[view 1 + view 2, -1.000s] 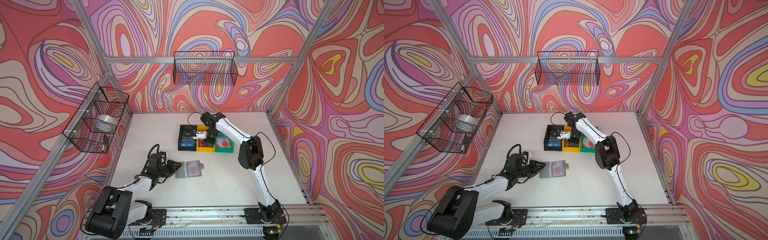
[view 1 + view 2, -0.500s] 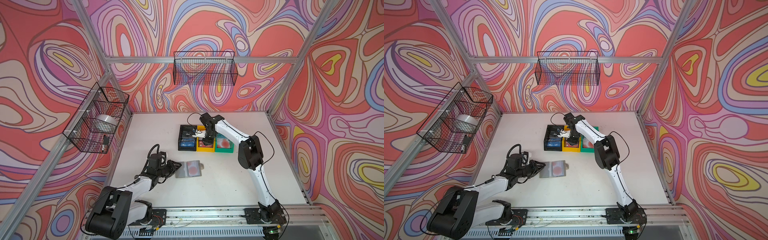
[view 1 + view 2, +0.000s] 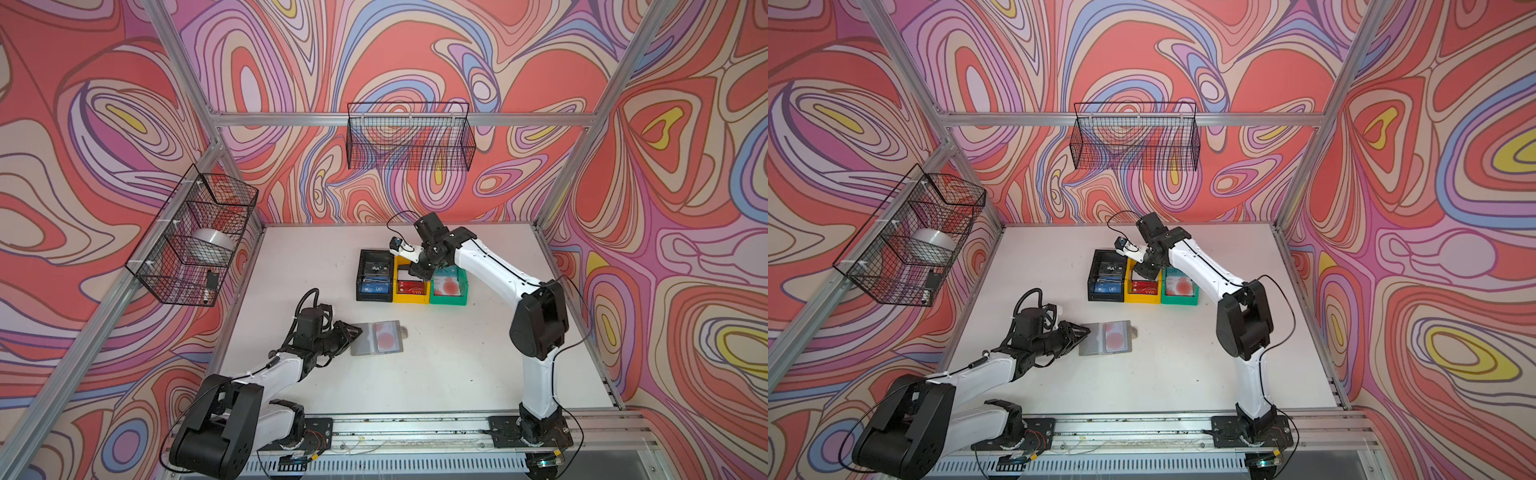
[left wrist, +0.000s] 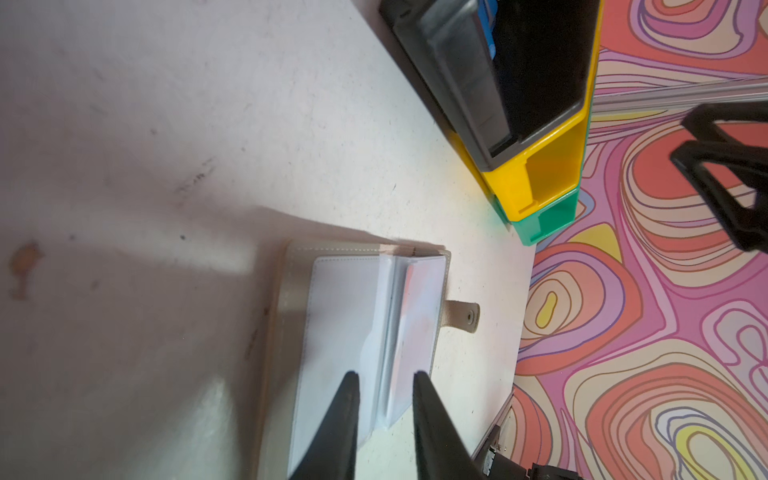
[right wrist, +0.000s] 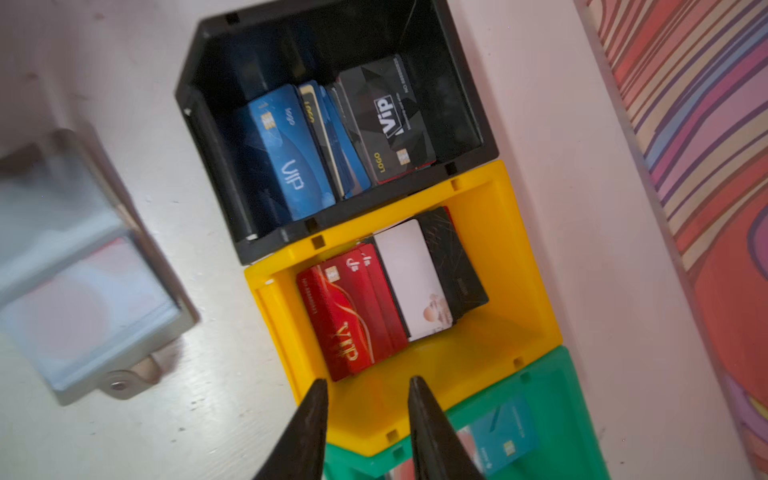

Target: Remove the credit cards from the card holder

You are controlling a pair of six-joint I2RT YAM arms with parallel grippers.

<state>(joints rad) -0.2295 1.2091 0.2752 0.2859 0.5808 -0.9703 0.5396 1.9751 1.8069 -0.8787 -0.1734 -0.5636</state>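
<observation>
The left arm lies low over the table [image 3: 436, 374], elbow folded. Its left gripper [image 3: 356, 331] has its jaws a narrow gap apart, tips at the left page of the open card holder [image 3: 365, 347]. A pale card [image 3: 384, 338] sits in the right sleeve. The right arm arches forward with the right gripper [image 5: 368, 380] pointing down over the yellow bin [image 5: 498, 187], partly open and empty. A red VIP card [image 5: 345, 320] lies inside the bin.

black bin [image 3: 360, 276] | yellow bin [image 3: 410, 299] | green bin [image 3: 448, 302] | touching, one row

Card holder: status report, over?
Left gripper open, tips at card holder. Right gripper open, empty, above yellow bin. Red-circle card in sleeve. Nothing blocking.
</observation>
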